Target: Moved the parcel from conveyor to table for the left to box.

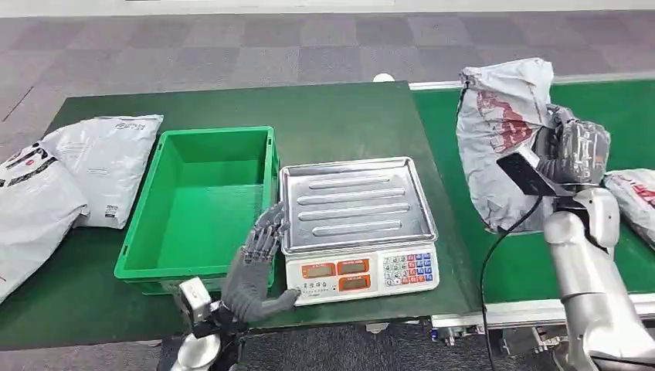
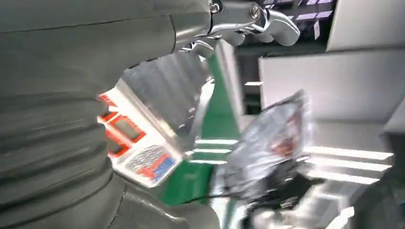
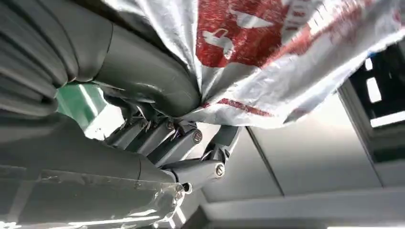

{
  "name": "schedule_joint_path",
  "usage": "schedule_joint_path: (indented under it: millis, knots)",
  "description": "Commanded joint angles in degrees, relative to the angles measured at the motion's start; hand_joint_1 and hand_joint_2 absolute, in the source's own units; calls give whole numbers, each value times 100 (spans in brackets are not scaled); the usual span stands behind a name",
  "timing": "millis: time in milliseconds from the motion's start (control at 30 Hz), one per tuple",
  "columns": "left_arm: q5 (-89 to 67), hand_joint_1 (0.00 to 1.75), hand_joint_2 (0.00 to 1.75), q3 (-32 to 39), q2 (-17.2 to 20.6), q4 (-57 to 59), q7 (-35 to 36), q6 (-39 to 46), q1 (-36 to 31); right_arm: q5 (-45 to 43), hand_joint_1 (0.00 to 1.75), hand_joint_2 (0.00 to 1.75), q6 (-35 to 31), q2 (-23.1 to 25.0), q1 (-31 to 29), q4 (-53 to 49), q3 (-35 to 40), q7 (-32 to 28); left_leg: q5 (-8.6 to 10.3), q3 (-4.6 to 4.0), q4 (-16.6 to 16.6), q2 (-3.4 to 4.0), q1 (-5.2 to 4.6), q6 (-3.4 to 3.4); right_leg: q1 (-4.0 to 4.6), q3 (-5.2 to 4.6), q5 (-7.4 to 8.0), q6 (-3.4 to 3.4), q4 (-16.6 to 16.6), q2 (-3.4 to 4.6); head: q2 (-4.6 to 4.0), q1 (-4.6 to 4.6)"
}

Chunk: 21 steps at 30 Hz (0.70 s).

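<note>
A grey plastic parcel [image 1: 500, 131] with red print hangs in the air above the green conveyor [image 1: 618, 116], gripped by my right hand [image 1: 575, 147]. In the right wrist view my thumb and fingers [image 3: 181, 143] clamp the parcel's [image 3: 267, 52] crumpled film. My left hand [image 1: 255, 267] stands open with fingers spread between the green box [image 1: 202, 202] and the scale [image 1: 357, 224], holding nothing. The parcel [image 2: 267, 148] and the scale [image 2: 143, 143] also appear past my left hand [image 2: 71, 119] in the left wrist view.
Two white parcels [image 1: 100, 166] lie on the green table [image 1: 347, 116] left of the box. Another parcel [image 1: 637, 201] lies on the conveyor at the right edge. A black cable [image 1: 494, 255] hangs from my right wrist.
</note>
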Motion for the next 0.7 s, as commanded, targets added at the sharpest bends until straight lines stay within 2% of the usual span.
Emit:
schedule_joint_path:
  millis: [33,133,200,333,500,700]
  knots:
    - [-330,0,175,-583,255,150,2,316,-564,-394,175,175,-430,217,575,-1412,-380,-320,0,8,-6,-14,3,-4,3,12,-4,-6,-7,-11,2,0]
    - [-440,0,175,-567,205,43,2,693,-719,-640,175,175,-248,456,739,-1746,-224,-445,0,15,-12,-6,3,-6,3,16,-1,-10,-11,0,0,0]
    - [-467,0,175,-407,213,-295,2,1212,-680,-921,175,175,560,515,503,-1503,232,-397,-3,16,-11,6,3,-6,3,15,2,-9,-10,12,2,0]
    - [-551,0,175,-219,273,-553,2,1648,-631,-716,175,175,995,709,-148,-308,1150,-360,-7,10,-7,52,5,-7,6,-2,12,-7,-3,54,2,0]
    - [-305,0,175,-134,389,-904,2,1966,-620,-588,175,175,2346,1285,-1116,1940,2370,31,-3,36,-24,92,11,-13,11,13,26,-14,-16,97,2,0]
    - [-396,0,175,-273,399,-1014,2,2337,-710,-702,175,175,2945,1469,-1235,2754,2922,373,12,27,-18,27,18,-16,16,19,12,-17,-8,31,0,2]
